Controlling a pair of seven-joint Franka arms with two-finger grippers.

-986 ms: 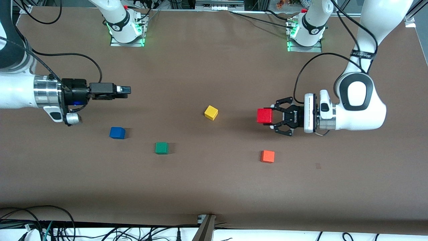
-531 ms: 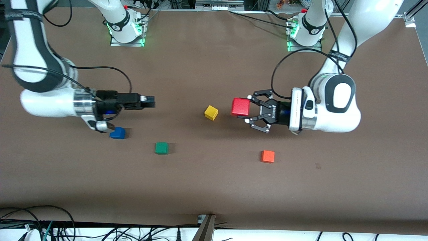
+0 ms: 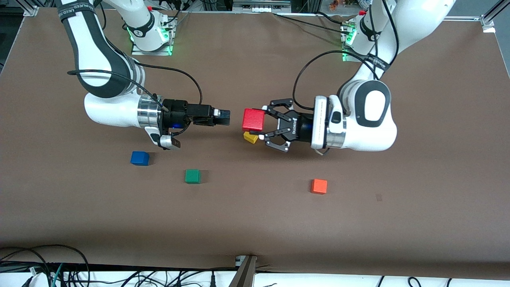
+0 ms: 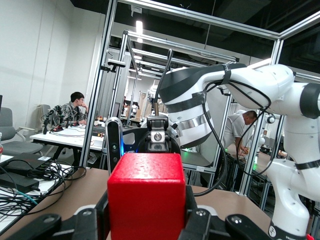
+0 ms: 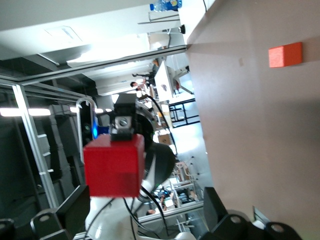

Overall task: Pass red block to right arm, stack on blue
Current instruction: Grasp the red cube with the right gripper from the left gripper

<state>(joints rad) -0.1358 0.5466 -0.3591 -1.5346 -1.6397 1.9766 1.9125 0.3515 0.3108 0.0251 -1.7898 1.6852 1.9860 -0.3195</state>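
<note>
Reading the front view as a dial, with twelve toward the arm bases and six toward the camera, the table carries four cubes, one of each colour, and two arms work above it. The red block (image 3: pixel 254 120) is off the surface, clamped between the linkage fingers of the left gripper (image 3: pixel 262 122), which points along the table toward the right arm. The block hangs directly over the yellow cube (image 3: pixel 251 138) and hides part of it. The right gripper (image 3: pixel 223 116) is up in the air over bare table toward the right arm's end, aimed straight at the red block with a small gap between them, not touching. In the right wrist view its two black fingers (image 5: pixel 75 210) stand wide apart, with nothing between them and the red block framed in the gap farther off. The blue cube (image 3: pixel 139 158) sits alone at about eight o'clock from the table's middle, well apart from both grippers. The green cube (image 3: pixel 193 176) lies at about four o'clock from the blue one. The orange cube (image 3: pixel 319 186) lies at about four o'clock from the yellow one. The table (image 3: pixel 255 223) is a matte brown sheet, and both arm bases glow green at its twelve o'clock edge. Loose black cables (image 3: pixel 48 267) trail along the six o'clock edge. The left wrist view shows a lab with aluminium framing (image 4: pixel 100 75), ceiling strip lights, one person seated at a desk (image 4: pixel 75 107) and a second person (image 4: pixel 245 125) bent over.
</note>
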